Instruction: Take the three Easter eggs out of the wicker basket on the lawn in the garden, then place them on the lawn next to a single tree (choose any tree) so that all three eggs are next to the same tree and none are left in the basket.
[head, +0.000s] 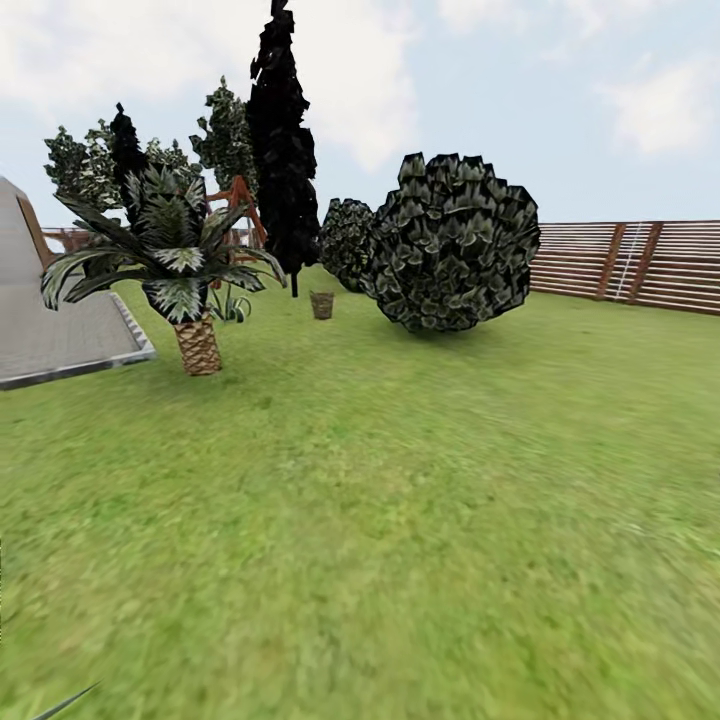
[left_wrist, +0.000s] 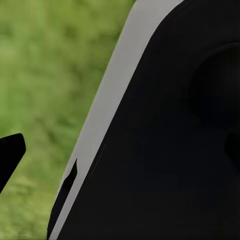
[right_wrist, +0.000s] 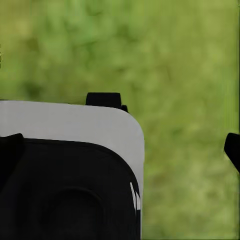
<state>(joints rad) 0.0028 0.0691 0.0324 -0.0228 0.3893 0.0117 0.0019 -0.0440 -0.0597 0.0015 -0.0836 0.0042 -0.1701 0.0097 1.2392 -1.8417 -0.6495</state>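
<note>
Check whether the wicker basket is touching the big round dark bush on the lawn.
Apart. The head view shows the wicker basket standing alone, with a strip of green lawn between it and the round bush.

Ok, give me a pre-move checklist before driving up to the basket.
1. Basket in sight: ok, it stands upright far off on the lawn, between the palm and the round bush.
2. Path to it: ok, open grass ahead in the head view.
3. Eggs in basket: cannot tell, too small from here.
4. Basket within reach: not ok, it is far away; drive closer first.
5. Grippers empty and open: cannot tell; the wrist views show the robot's own body and blurred grass.
6. Tree for drop-off chosen: ok, the bare-trunk palm clearly in view at the left; a black cypress stands behind the basket.
</note>
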